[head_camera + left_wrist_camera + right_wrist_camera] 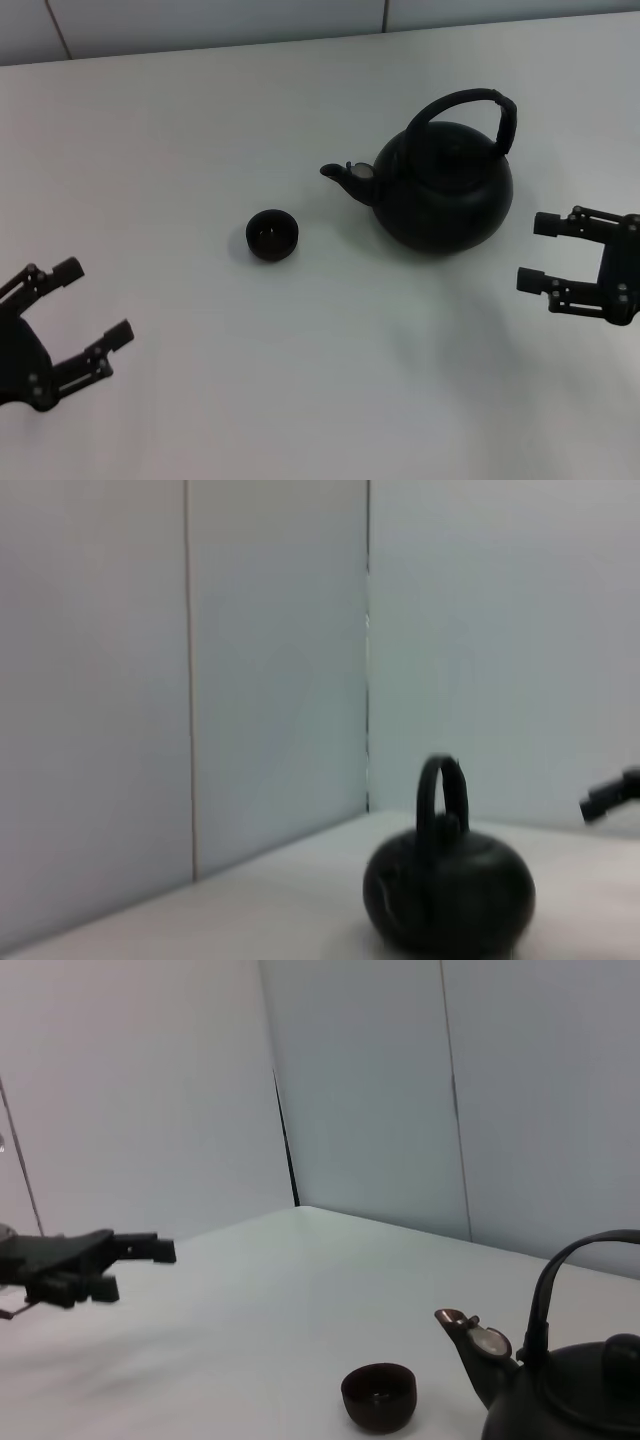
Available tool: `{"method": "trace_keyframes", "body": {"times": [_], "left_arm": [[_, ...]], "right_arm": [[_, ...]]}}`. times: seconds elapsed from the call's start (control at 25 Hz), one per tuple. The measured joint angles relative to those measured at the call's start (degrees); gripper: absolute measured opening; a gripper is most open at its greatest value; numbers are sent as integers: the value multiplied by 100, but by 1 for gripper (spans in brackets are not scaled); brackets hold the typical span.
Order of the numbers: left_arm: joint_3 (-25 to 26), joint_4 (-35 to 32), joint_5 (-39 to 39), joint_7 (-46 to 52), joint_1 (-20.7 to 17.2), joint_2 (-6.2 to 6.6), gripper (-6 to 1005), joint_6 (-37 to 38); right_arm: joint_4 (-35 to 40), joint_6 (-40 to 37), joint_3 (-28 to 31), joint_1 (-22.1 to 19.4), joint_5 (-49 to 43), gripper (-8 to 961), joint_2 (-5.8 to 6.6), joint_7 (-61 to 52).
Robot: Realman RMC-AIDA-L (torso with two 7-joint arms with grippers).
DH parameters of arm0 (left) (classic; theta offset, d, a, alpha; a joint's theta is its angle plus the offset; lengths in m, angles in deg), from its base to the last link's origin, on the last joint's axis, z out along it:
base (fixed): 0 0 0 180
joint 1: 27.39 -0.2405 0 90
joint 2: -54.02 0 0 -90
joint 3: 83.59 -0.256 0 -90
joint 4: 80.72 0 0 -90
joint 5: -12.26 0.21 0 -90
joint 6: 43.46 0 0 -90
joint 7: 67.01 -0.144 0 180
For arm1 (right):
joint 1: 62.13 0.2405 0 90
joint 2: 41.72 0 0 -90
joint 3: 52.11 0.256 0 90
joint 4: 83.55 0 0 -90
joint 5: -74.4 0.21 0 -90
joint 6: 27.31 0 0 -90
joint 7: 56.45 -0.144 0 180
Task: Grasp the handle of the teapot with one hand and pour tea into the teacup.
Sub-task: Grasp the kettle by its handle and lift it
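The black teapot stands upright on the white table, right of centre, its spout pointing left toward the teacup. Its arched handle stands up over the top, with the wider sleeve on the right side. The small black teacup sits left of the spout, apart from it. My right gripper is open and empty, to the right of the teapot, a little nearer. My left gripper is open and empty at the front left. The teapot also shows in the left wrist view, and the teapot and teacup in the right wrist view.
The white table meets pale wall panels at the back. The left gripper shows far off in the right wrist view. A fingertip of the right gripper shows in the left wrist view.
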Motion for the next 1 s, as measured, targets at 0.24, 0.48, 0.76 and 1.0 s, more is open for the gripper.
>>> {"method": "trace_keyframes", "body": {"times": [0.24, 0.48, 0.76, 1.0], "left_arm": [[-691, -268, 2, -23, -138, 71, 859, -438], [-804, -306, 138, -10, -105, 97, 859, -474], [-782, -312, 150, 8, -103, 93, 858, -475], [-774, -297, 136, 10, -106, 96, 858, -474]], "right_arm": [[0, 19, 6, -37, 0, 734, -18, 12], [-23, 32, 6, -73, 51, 734, -38, 10], [-314, 36, 347, -108, 185, 733, -101, 290], [-2109, 393, 1210, -401, 1353, 733, -113, 1968]]}}
